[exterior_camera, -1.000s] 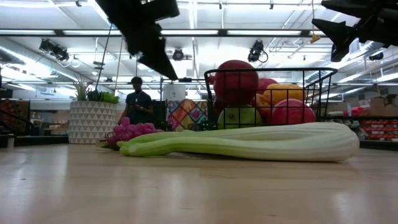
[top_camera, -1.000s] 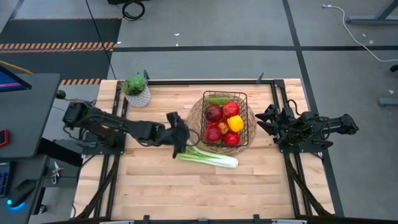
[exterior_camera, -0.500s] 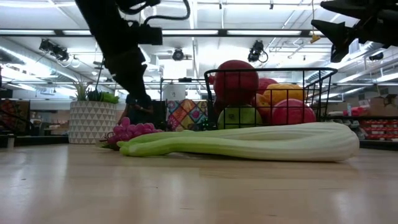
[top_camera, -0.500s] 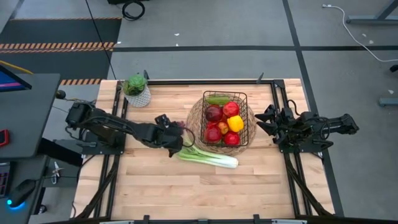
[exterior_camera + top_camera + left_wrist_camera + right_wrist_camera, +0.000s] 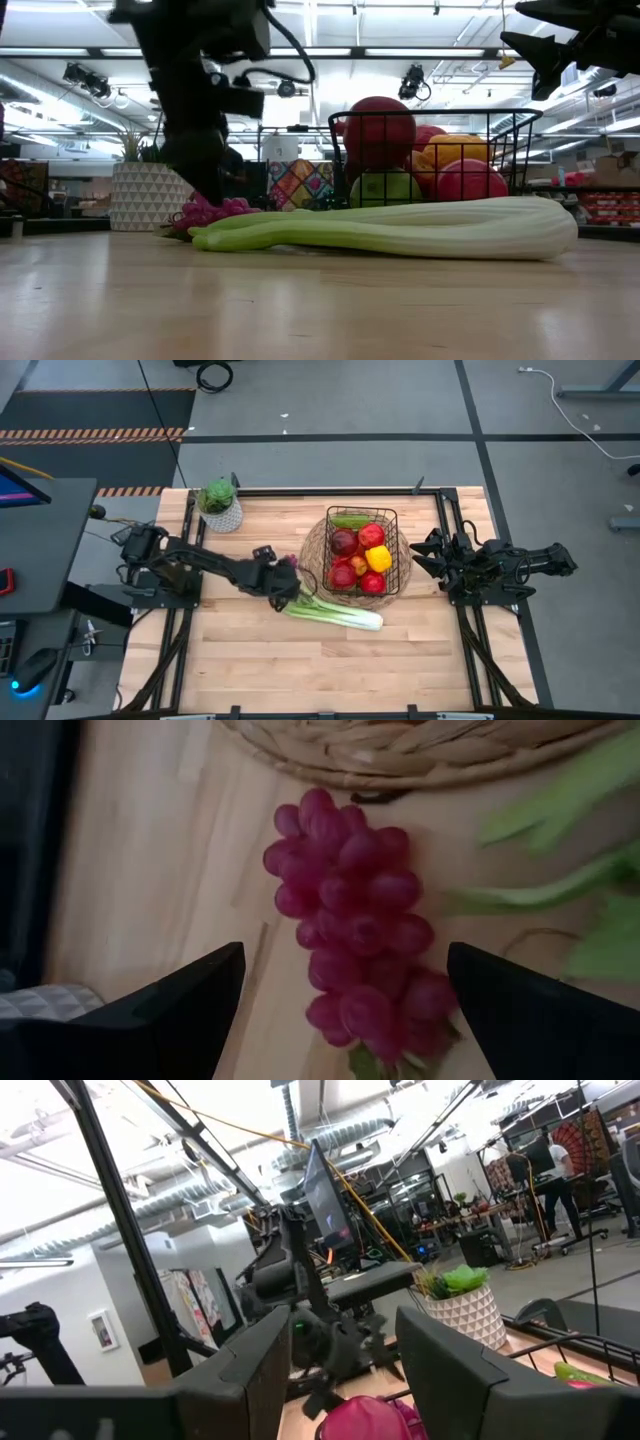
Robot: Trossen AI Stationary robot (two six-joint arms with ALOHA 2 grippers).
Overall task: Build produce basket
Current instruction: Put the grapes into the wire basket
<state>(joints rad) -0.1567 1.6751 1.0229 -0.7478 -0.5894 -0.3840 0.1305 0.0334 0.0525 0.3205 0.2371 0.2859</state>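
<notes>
A purple grape bunch (image 5: 355, 935) lies on the wooden table just left of the round woven mat (image 5: 312, 550); it also shows in the low view (image 5: 215, 211). My left gripper (image 5: 345, 955) is open and down over the bunch, one finger on either side, pointing down (image 5: 283, 572). I cannot tell whether a finger touches a grape. The black wire basket (image 5: 361, 550) stands on the mat and holds red apples, a yellow pepper and a cucumber. A long pale-green leek (image 5: 335, 612) lies on the table in front of it. My right gripper (image 5: 418, 555) is open and empty, raised to the right of the basket.
A leafy green plant in a white pot (image 5: 220, 505) stands at the far left corner. The leek's green leaves (image 5: 560, 890) lie close beside the grapes. The near half of the table (image 5: 330, 670) is bare wood. A person stands in the room behind (image 5: 235, 165).
My left gripper has gone down from high above the table to the grape bunch and a little toward the table's left edge. It now stands over the grapes. The grapes, the leek and the basket have stayed where they were.
</notes>
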